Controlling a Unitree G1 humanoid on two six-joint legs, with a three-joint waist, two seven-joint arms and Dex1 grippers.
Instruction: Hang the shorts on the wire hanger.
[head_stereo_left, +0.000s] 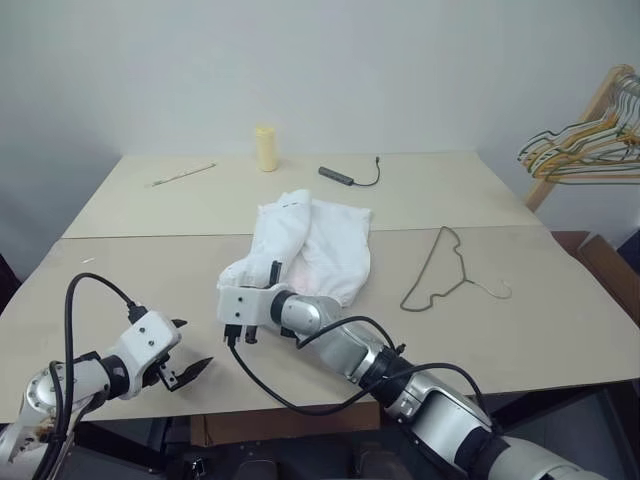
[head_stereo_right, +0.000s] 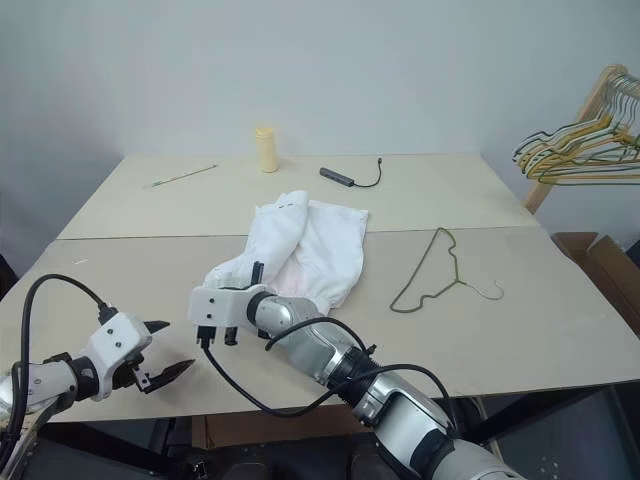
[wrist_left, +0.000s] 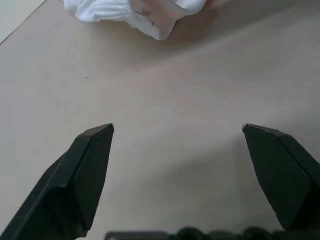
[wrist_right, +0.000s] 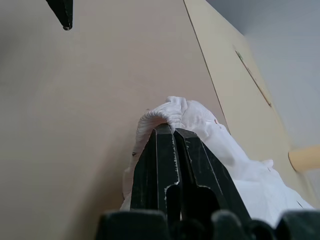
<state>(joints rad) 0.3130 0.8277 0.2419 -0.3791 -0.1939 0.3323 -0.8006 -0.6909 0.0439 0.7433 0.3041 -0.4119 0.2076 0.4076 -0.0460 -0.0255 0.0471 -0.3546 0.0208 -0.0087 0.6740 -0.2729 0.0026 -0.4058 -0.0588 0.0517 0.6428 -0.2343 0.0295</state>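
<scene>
Right wrist view is showing the right gripper (wrist_right: 172, 131) pinching a bunched edge of the shorts (head_stereo_left: 320, 245). Left of the shorts, the left gripper (head_stereo_left: 188, 352) is hovering with fingers spread and empty, while the wire hanger (head_stereo_left: 440, 270) is lying apart on their right.

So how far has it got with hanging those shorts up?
Early days. Nothing is hung: the wire hanger lies flat on the table, apart from the shorts. The right gripper has pinched the shorts' bunched near edge; the left gripper waits open. Lifting and threading remain.
</scene>
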